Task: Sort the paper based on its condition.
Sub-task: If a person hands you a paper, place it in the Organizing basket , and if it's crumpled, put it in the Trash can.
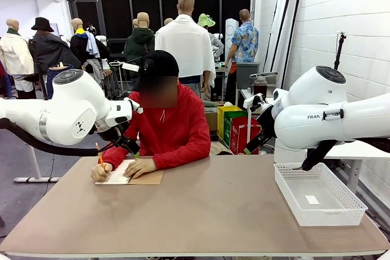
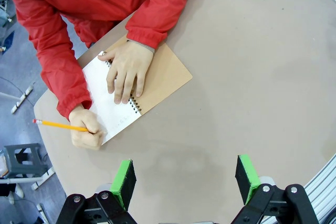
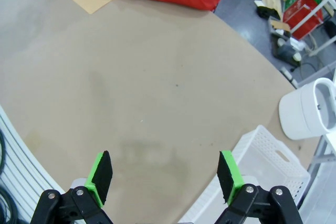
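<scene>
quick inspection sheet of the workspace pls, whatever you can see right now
surface: table bare, faint smudges
job's things: paper in open notebook; white basket at robot's right, small tag inside
clutter: notebook open at far edge; one hand flat on its page, other hand writing with pencil
grippers: left gripper open, above table near notebook; right gripper open, above table beside basket
cables: black hose hangs along left arm, off the table
surroundings: stool on floor beside person; red and green boxes behind
</scene>
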`<state>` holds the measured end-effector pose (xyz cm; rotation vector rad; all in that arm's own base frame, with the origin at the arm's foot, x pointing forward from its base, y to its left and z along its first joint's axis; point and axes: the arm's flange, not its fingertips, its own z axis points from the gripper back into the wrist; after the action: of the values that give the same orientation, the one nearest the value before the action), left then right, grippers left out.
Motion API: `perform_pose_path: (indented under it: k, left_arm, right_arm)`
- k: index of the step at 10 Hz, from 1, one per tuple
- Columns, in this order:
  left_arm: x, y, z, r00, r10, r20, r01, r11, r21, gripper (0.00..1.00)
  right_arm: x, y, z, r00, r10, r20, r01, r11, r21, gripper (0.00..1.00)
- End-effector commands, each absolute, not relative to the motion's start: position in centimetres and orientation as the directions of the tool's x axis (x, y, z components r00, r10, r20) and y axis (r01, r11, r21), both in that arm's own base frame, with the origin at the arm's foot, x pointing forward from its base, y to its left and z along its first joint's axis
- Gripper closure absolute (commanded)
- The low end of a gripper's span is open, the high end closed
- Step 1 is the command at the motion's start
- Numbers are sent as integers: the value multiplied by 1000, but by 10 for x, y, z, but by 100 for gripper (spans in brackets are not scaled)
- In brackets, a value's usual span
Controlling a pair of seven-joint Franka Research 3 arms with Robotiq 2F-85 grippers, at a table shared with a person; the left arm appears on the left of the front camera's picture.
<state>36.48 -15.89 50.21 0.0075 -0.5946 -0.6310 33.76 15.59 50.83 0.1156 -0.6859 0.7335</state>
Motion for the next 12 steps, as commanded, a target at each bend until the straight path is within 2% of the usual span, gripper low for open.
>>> perform_pose_path:
  k: [1, 12]
  left_arm:
    - [366, -159, 501, 642, -562, 522, 559, 809, 183, 0]
    - [366, -159, 501, 642, -562, 522, 559, 809, 183, 0]
  right_arm:
    - [338, 156, 509, 532, 581, 616, -650, 746, -142, 0]
    - [338, 156, 509, 532, 581, 616, -650, 746, -142, 0]
